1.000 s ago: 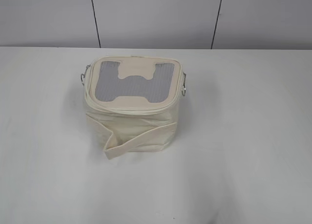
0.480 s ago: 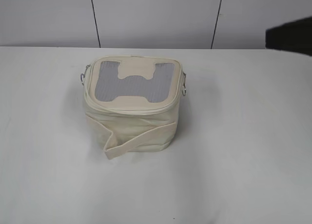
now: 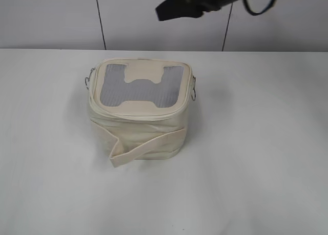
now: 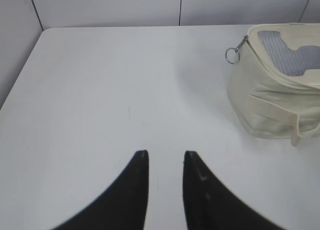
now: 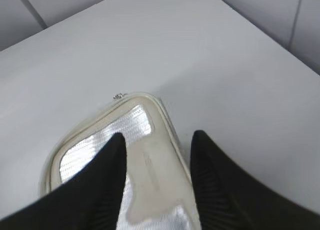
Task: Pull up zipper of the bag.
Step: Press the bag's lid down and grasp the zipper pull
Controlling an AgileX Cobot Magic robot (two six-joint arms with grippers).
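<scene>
Two tools empty, jaws apart: right tool [image 5: 157, 140] high above bag [image 3: 139, 112], blurred and cut off in exterior; left tool [image 4: 165, 157] over bare bench [image 4: 100, 89]. Zipper [image 3: 138, 111] track faint.

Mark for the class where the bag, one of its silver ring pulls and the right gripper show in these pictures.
bag [image 3: 137, 123]: exterior view, on its cream front wall.
ring pull [image 4: 231, 55]: left wrist view, on the silver ring at the bag's corner.
right gripper [image 5: 157, 140]: right wrist view, midway between the black fingertips, above the lid.
</scene>
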